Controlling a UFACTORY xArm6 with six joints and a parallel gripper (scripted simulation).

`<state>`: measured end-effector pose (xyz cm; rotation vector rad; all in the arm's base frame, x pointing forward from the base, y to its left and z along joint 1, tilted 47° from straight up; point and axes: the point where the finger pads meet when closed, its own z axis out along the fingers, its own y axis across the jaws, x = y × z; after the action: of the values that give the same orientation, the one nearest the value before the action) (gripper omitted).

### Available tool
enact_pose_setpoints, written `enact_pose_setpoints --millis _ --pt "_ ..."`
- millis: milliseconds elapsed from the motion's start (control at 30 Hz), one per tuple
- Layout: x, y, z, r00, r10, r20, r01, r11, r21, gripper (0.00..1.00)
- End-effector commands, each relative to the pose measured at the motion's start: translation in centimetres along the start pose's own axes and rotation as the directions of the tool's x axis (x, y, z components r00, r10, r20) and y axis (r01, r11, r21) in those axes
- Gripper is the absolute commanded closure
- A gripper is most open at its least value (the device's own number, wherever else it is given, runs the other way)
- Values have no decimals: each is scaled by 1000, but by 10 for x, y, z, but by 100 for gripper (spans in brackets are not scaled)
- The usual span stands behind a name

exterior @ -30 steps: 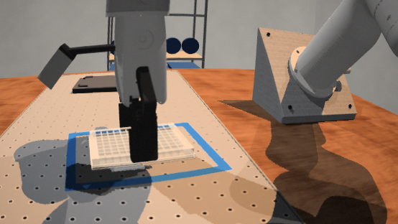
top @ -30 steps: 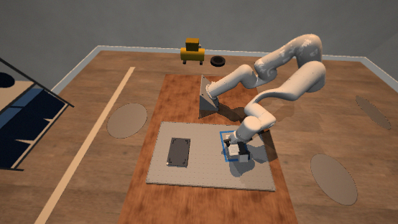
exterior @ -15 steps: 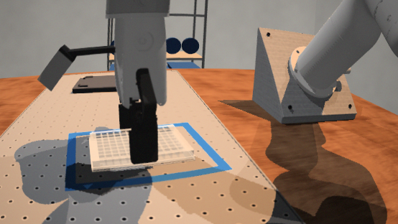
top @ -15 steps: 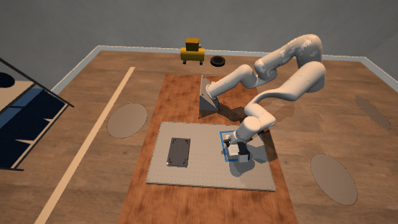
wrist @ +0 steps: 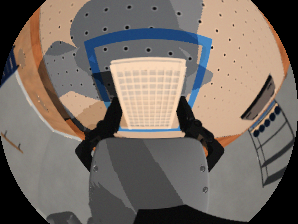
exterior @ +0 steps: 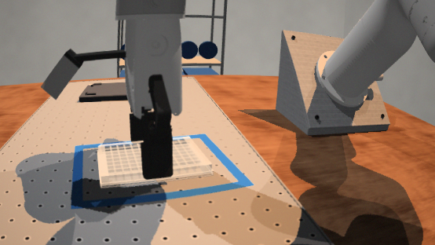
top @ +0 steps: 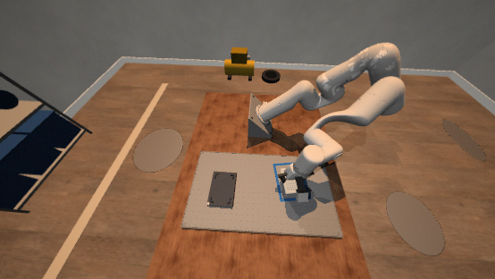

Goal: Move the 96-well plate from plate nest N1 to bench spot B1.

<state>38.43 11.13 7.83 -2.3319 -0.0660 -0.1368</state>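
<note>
One clear plastic 96-well plate (exterior: 155,161) sits lower centre inside the blue taped outline (exterior: 235,173), directly beneath the black gripper (exterior: 151,169), whose fingers spread across its short width.

Plain grey walls (top: 134,27) enclose a brown plank floor (top: 402,147) edged by a pale skirting strip (top: 89,87); a light tan stripe (top: 112,174) runs along the floor, with flat greyish ovals (top: 157,150) on either side of a reddish wooden table (top: 259,255); a yellow compressor (top: 239,63) and a black ring (top: 271,76) sit near the far wall; a dark-framed shelf rack (top: 45,109) stands at the left; light casts soft shadows across the table.
</note>
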Motion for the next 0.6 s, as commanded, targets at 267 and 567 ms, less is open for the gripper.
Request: enact_pose_setpoints --millis 267,567 --pt "1 0 -1 1000 -1 -3 1 1000 -1 0" --pt "1 0 -17 1000 -1 -2 1 1000 -1 0"
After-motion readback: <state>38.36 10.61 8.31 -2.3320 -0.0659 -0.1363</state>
